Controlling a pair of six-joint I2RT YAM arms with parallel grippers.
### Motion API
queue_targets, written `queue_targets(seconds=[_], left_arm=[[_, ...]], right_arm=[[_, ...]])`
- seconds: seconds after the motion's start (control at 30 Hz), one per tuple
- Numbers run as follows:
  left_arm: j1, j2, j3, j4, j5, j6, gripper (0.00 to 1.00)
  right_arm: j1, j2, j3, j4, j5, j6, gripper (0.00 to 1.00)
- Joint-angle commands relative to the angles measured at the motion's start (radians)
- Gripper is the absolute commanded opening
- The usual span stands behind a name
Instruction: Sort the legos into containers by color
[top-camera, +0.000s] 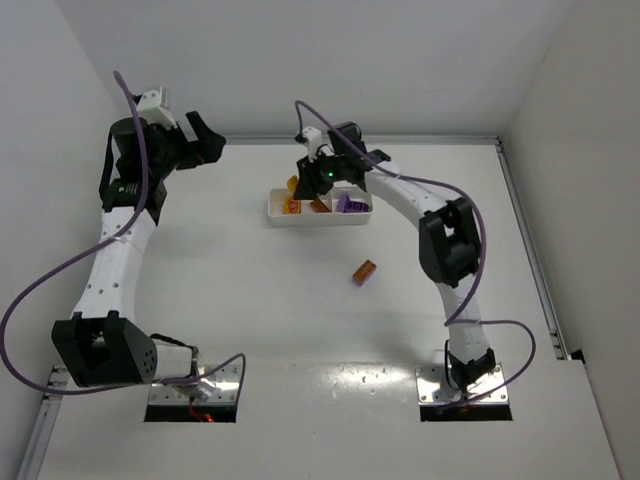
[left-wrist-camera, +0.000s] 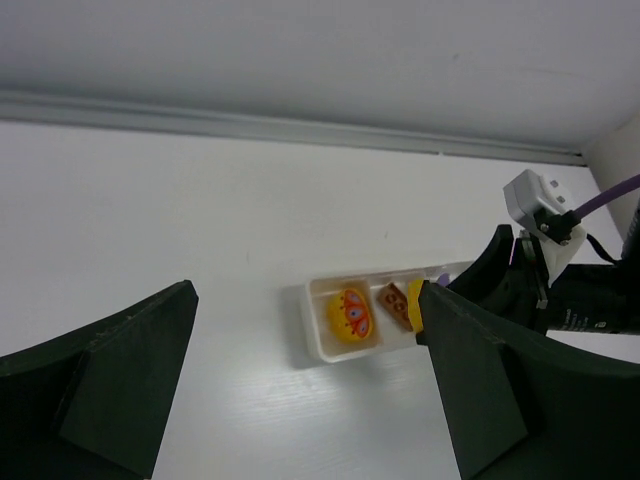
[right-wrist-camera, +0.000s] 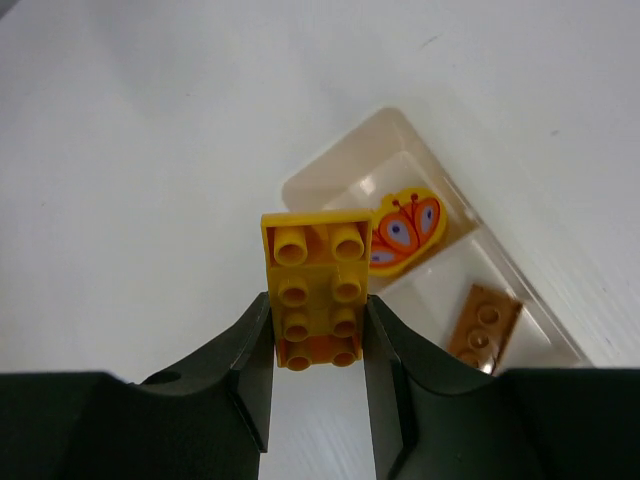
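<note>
1. White tabletop (top-camera: 250, 300), pale walls (top-camera: 350, 60), from above: long white three-compartment plastic tray (top-camera: 272, 213) near the far side; small orange studded brick (top-camera: 364, 271) loose, well apart from it. Right gripper (top-camera: 298, 186) over the tray's left end, left gripper (top-camera: 207, 135) off aside.
2. From the left wrist: spread wide, holding nothing, facing the tray.
3. From the right wrist: clamps a yellow studded plate (right-wrist-camera: 318, 280) over the compartment edge, beside a yellow butterfly-printed piece (right-wrist-camera: 405, 232). Probably placing yellow with yellow; calls next for centring, then releasing.

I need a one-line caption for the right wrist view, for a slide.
Right gripper holds a yellow lego plate near the white tray's end compartment containing a butterfly piece.
</note>
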Motion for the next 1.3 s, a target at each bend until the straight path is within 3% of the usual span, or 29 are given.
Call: queue_targets(seconds=[0.0,0.5,0.6,0.67,0.8,0.9,1.03,1.23,1.27], left_arm=[[0.057,0.011,-0.036,-0.071,0.066,-0.040,1.00],[0.128,0.078,-0.099,-0.030,0.215,-0.129,1.00],[0.128,0.078,-0.110,-0.007,0.224,-0.129,1.00],[0.128,0.078,-0.119,-0.007,0.211,-0.129,1.00],[0.128,0.069,-0.137,-0.007,0.178,-0.118,1.00],[0.128,0.037,-0.186,0.036,0.209,-0.109,1.00],[0.119,-0.006,-0.289,0.139,0.354,-0.119,1.00],[0.042,-0.110,-0.395,0.165,0.364,-0.096,1.00],[0.021,-0.124,-0.410,0.165,0.364,-0.084,1.00]], right_arm=[[0.041,0.076,0.115,0.022,0.150,0.031,0.10],[0.118,0.246,0.217,0.062,0.237,0.110,0.26],[0.118,0.246,0.226,0.062,0.228,0.120,0.55],[0.129,0.256,0.237,0.062,0.240,0.133,0.66],[0.148,0.256,0.237,0.062,0.249,0.143,0.76],[0.148,0.193,0.237,0.062,0.240,0.153,0.76],[0.158,0.055,0.189,0.053,0.283,0.112,0.76],[0.069,-0.273,-0.057,0.024,0.424,-0.060,0.76],[0.046,-0.321,-0.160,0.024,0.478,-0.107,0.76]])
